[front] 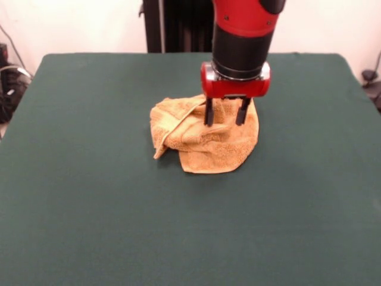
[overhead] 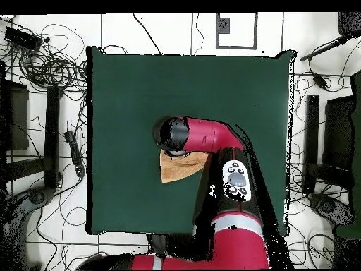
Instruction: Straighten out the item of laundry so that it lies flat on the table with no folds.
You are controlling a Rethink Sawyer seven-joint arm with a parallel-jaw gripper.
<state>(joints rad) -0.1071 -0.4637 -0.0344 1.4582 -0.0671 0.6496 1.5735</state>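
towel point(front: 205, 138): crumpled heap directly under the pincer, folded over itself, hem edge running diagonally across its top
pincer point(front: 225, 119): fingers apart, tips hovering just above the towel's upper part, nothing clamped
table point(front: 89, 196): green, bare on every side of the pincer

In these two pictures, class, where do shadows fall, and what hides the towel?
Front view: even light; the crumpled towel casts a faint shadow on the green table, and the open gripper hovers above it. Overhead view: the red arm hides most of the towel.
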